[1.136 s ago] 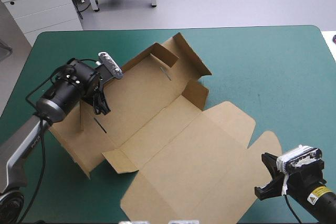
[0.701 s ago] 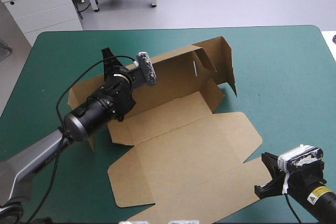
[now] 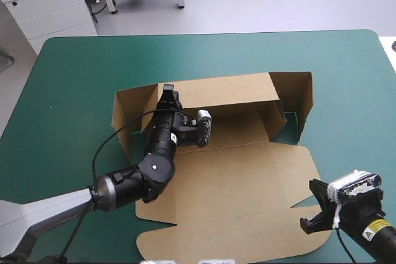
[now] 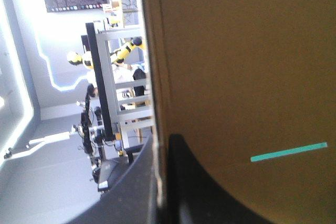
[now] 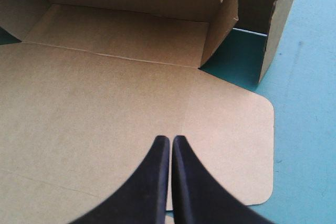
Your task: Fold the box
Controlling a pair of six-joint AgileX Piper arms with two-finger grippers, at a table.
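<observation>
Left gripper (image 4: 160, 148) jaws are pinching the rear wall of the brown cardboard box (image 3: 247, 171), best kept upright; right gripper (image 5: 171, 142) jaws are sitting closed.

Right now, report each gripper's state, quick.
Left gripper: shut on the box, at its raised back wall.
Right gripper: shut, holding nothing.
</observation>
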